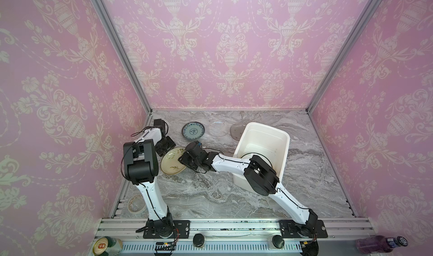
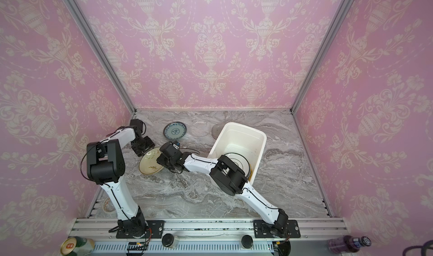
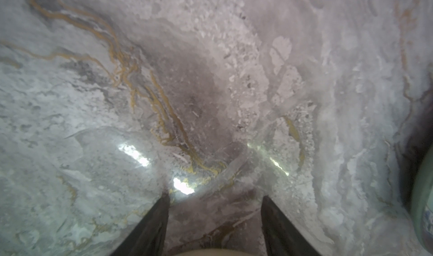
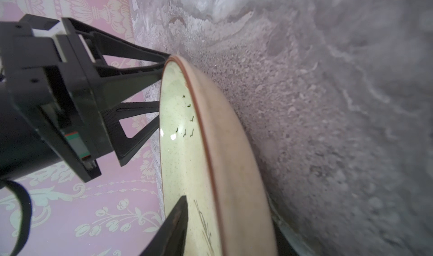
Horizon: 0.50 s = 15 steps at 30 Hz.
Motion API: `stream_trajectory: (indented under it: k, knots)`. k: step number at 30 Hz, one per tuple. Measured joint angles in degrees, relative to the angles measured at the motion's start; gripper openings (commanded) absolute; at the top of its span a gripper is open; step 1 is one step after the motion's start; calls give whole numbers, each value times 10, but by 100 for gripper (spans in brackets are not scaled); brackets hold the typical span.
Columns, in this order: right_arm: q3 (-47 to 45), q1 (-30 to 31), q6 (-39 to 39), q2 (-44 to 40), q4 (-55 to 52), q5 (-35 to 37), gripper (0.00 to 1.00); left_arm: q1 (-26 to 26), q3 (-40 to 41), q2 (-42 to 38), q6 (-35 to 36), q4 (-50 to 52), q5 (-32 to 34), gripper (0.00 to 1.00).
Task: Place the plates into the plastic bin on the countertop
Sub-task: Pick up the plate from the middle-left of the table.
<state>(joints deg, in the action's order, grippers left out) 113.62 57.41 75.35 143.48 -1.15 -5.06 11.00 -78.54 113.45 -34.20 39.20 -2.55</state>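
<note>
Grip quality decides this lift. The cream floral plate [image 1: 170,165] lies on the countertop [image 1: 210,196] left of centre, well apart from the plastic bin [image 1: 264,135] on the right, where a white dark-rimmed plate [image 2: 236,162] already rests.

The right gripper [image 1: 182,160] straddles the floral plate's right rim. One finger [image 4: 178,219] lies over the glazed face and its partner is hidden beneath, so I cannot tell whether the pinch is firm. The left gripper [image 3: 214,197] has its fingers spread and holds nothing, with one tip seemingly touching the plate's far-left rim like a backstop.

It is best to keep that brace in place until the right jaws bite well past the lip, because the glaze looks slick and a shallow hold could slip. Then lift with a slight tilt, clear the bin's tall left wall, and lower the plate flat onto the one inside.

The teal plate [image 1: 193,131], clear glass plate [image 1: 218,128] and smoky glass plate [image 1: 235,131] wait at the far side.
</note>
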Motion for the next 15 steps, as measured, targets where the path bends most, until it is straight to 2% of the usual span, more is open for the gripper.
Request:
stream_trajectory:
  k: [6, 15]
  knots:
    - [-9, 0, -23, -15, -7, 10, 24, -4, 2, -2, -8, 3, -7, 64]
    - [-11, 0, -89, -34, -71, 19, 12, -8, 19, -20, -15, 12, -21, 69]
